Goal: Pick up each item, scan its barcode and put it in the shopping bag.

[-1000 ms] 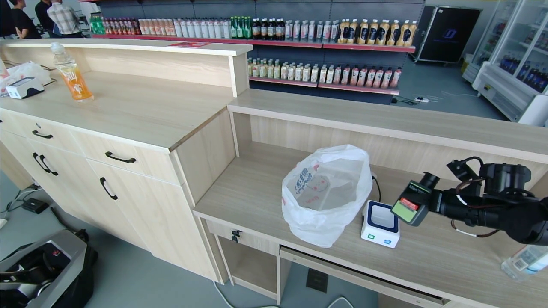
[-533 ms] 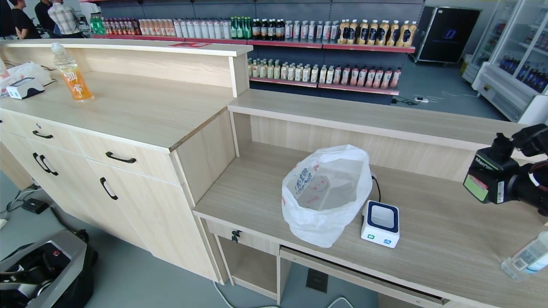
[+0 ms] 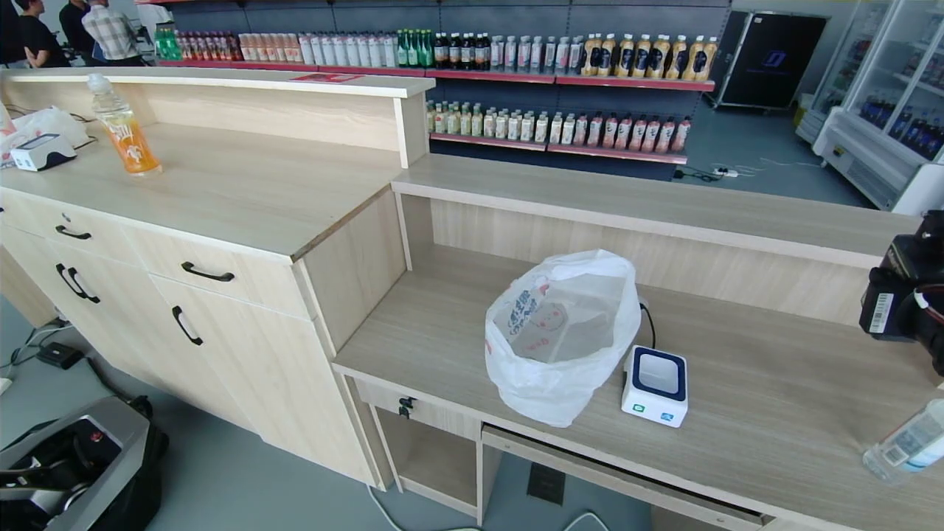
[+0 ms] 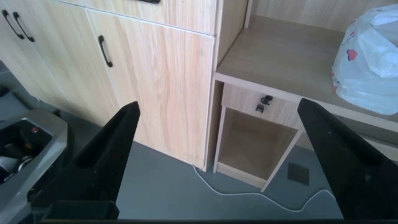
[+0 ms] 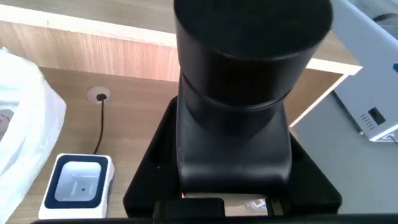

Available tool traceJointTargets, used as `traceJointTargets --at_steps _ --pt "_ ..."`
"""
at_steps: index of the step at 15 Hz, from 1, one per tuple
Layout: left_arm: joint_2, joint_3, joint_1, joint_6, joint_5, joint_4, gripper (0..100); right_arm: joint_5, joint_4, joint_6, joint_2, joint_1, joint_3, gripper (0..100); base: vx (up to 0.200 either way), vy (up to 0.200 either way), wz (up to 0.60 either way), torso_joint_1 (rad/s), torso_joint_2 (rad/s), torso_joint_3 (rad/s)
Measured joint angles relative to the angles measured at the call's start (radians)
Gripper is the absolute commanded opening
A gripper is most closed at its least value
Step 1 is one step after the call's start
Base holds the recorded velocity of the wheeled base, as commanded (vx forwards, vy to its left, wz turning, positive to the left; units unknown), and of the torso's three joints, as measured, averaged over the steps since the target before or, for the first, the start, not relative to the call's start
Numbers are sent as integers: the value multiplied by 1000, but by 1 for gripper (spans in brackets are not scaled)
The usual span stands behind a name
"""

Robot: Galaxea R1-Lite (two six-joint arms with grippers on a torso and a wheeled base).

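Item 1, left arm: I see the left gripper (image 4: 217, 158) in its wrist view, pointing nearly level, its two black fingers (image 4: 102, 155) spread wide apart.

Item 2, right arm: I have it at the far right edge of the head view, a little above mid-height, with the wrist running out of frame. The right gripper (image 3: 906, 291) is clamped on a black container (image 3: 879, 310), barcode side facing the head camera. The wrist view has the container upright between the jaws.
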Motion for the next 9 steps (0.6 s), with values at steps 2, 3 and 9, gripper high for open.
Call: traceJointTargets --at_steps 2,3,9 --pt "0 0 -1 0 0 -1 100 10 3 11 -1 23 -1 0 0 0 600 2 0 5" --pt "0 0 -1 0 0 0 100 10 5 13 -2 35 -5 0 0 0 600 12 -2 2" --pt "0 0 0 0 0 -1 100 104 0 49 76 68 -98 0 0 0 400 2 0 2"
